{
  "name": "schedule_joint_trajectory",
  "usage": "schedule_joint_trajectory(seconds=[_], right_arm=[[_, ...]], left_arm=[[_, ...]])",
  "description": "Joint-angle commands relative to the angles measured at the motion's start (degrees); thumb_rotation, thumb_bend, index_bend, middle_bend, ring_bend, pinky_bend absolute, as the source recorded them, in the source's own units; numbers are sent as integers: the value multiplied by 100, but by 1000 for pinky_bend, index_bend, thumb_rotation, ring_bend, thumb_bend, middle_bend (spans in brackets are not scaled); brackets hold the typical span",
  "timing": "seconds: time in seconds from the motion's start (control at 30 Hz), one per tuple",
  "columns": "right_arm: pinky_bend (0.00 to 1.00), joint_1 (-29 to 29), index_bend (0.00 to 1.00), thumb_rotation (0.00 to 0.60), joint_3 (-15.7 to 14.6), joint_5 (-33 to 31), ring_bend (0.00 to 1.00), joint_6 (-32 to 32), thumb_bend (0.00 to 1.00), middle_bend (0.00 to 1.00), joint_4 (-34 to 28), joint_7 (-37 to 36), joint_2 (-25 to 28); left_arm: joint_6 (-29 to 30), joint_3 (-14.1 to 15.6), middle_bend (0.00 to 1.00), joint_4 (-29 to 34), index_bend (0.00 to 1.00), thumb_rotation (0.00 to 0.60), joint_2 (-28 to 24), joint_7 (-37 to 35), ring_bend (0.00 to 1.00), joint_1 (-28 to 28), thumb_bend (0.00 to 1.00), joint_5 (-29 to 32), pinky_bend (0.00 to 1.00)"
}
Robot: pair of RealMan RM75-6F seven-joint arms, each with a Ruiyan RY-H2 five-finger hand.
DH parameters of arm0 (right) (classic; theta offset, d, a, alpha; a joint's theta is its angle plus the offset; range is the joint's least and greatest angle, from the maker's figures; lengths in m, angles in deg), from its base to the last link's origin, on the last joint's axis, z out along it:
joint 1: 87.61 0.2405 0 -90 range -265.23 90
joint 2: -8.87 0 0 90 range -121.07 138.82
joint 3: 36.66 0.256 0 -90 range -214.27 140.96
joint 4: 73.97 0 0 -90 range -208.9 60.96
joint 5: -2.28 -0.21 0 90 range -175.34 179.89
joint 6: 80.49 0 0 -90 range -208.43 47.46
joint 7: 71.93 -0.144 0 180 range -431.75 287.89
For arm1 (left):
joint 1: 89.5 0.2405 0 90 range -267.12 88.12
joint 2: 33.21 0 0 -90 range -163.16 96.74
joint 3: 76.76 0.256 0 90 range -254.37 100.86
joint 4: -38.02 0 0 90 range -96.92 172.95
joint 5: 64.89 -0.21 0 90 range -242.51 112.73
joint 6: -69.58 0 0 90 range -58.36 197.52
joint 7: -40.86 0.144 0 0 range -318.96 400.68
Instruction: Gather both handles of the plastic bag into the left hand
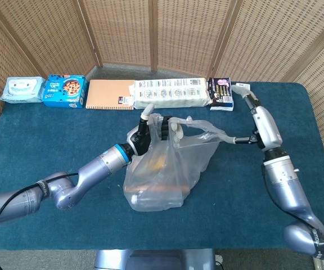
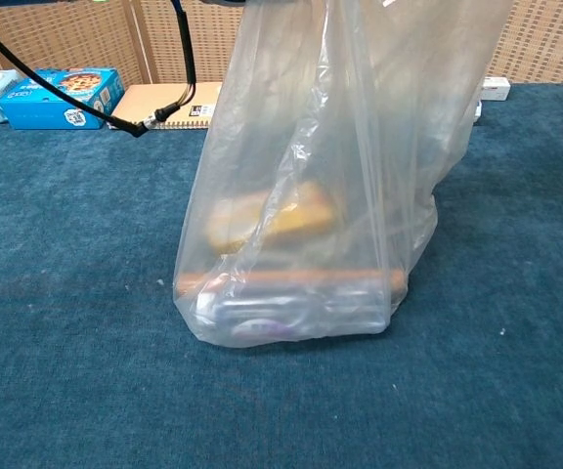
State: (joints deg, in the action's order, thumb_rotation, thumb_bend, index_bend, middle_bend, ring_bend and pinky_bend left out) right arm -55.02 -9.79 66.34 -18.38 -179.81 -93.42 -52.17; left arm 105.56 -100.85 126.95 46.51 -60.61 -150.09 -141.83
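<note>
While the blue table (image 1: 49, 140) fills most of both views, we see the clear plastic bag (image 1: 162, 174) standing near its centre, its base on the cloth and its top drawn upward. Through the film, in the chest view, we make out a yellowish loaf-like item (image 2: 267, 220) above a flat orange-edged pack (image 2: 291, 285) at the bottom.

Along the table's 12 o'clock edge lies a row: a long white package (image 1: 172, 93), a tan notebook (image 1: 110, 94) at its 9 o'clock side, then a blue box (image 1: 65, 91) and a pale wipes pack (image 1: 21, 90) toward the 10 o'clock corner. At the white package's 3 o'clock side sits a dark small box (image 1: 220, 93).

Our left robot hand (image 1: 151, 132) is at the bag's 12 o'clock rim, fingers curled into the gathered plastic of the near handle (image 1: 170, 125); it holds that part of the bag. The far handle (image 1: 218, 135) stretches as a thin strip toward 3 o'clock, where our right robot hand (image 1: 257, 132) meets its end. That hand shows mostly edge-on, so we cannot tell how its fingers lie, though the taut strip ends at it. The two robot hands stand well apart, with the stretched handle between them.
</note>
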Motion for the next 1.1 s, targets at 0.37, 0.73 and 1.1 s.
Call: schedule_joint_trajectory(seconds=[0.37, 0.73, 1.1], right_arm=[[36, 55, 76, 600, -52, 28, 12, -233, 42, 108, 14, -263, 95], [36, 87, 54, 600, -81, 51, 11, -107, 40, 102, -265, -141, 46], [37, -100, 51, 600, -14, 72, 10, 35, 35, 102, -400, -399, 300]], left_arm=[[-96, -83, 555, 3, 566, 0, 53, -85, 547, 24, 97, -61, 524], [-200, -156, 556, -3, 566, 0, 159, 99, 547, -10, 97, 101, 524], [-310, -253, 556, -46, 566, 0, 246, 160, 547, 42, 97, 212, 514]])
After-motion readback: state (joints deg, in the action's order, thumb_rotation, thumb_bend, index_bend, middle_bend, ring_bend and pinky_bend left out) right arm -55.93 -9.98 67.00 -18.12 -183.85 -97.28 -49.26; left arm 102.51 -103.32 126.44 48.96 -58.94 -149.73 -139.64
